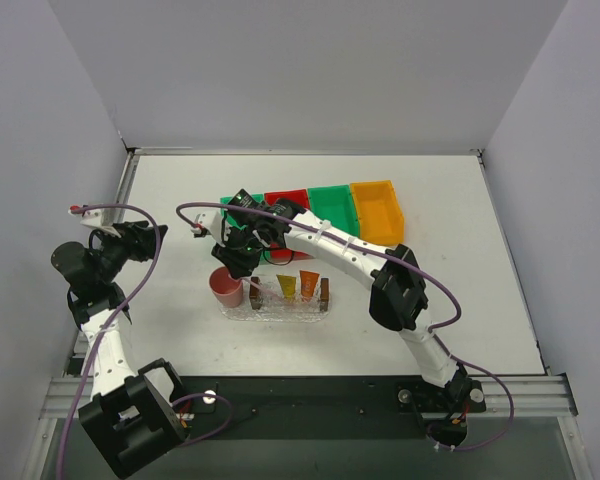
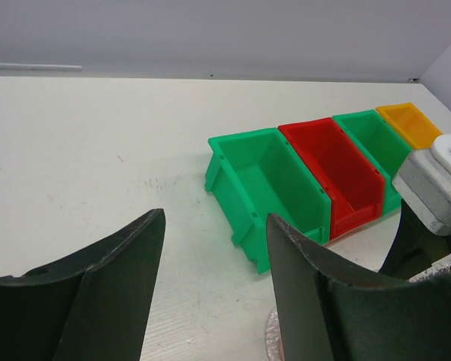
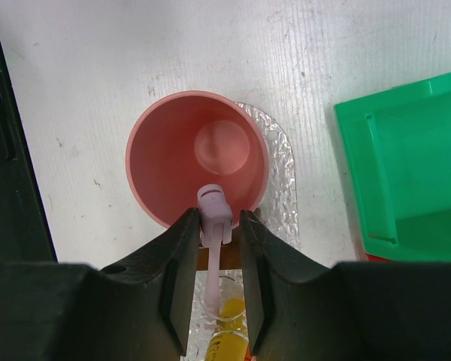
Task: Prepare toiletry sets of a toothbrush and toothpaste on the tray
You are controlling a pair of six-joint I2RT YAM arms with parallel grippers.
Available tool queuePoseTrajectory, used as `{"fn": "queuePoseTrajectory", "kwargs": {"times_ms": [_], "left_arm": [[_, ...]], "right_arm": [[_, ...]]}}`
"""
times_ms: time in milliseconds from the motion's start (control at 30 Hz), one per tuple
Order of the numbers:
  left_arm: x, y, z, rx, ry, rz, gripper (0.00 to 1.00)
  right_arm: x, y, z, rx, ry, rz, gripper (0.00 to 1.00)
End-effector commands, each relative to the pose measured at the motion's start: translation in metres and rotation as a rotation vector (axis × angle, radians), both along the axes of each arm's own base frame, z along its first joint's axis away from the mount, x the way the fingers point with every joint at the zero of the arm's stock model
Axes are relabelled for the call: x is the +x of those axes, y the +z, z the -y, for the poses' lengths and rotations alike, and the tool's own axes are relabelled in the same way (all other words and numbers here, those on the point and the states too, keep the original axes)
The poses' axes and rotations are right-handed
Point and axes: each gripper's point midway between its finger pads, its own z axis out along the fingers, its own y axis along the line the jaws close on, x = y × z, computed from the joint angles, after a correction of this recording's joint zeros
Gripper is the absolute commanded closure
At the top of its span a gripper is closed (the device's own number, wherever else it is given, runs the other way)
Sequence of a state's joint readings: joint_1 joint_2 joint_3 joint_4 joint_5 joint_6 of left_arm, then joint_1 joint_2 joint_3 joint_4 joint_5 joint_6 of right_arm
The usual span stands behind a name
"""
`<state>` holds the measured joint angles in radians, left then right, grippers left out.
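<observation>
My right gripper (image 3: 214,219) is about to close on the thick end of the whitish-pink toothbrush (image 3: 213,207). The toothbrush leans at a slant, its slim end down inside the clear tray (image 3: 231,260) beside a yellow-orange toothpaste tube (image 3: 229,331). In the top view the right gripper (image 1: 242,262) hovers over the tray's (image 1: 325,293) left end. The yellow-orange toothpaste (image 1: 287,287) and the orange one (image 1: 309,285) stand in it. My left gripper (image 2: 214,222) is open and holds nothing; it is far to the left (image 1: 140,240), off the tray.
A pink cup (image 3: 188,150) stands on the left end of the clear textured tray (image 3: 282,180). Behind the tray is a row of bins: green (image 2: 270,188), red (image 2: 334,169), green (image 2: 372,139) and orange (image 2: 410,124).
</observation>
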<state>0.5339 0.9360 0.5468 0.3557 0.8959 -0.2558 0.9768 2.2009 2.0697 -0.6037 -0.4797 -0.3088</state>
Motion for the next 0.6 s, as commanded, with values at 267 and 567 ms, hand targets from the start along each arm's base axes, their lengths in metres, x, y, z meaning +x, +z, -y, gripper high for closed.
{"fn": "queuePoseTrajectory", "kwargs": {"times_ms": [267, 567], "left_arm": [[0.0002, 0.0092, -0.0017, 0.025, -0.009, 0.043, 0.34], [0.0008, 0.0099, -0.0024, 0.02, -0.011, 0.04, 0.34]], "right_arm": [[-0.0097, 0.0295, -0.0043, 0.049, 0.031, 0.019, 0.79], [-0.0107, 0.0324, -0.0042, 0.053, 0.033, 0.023, 0.85]]}}
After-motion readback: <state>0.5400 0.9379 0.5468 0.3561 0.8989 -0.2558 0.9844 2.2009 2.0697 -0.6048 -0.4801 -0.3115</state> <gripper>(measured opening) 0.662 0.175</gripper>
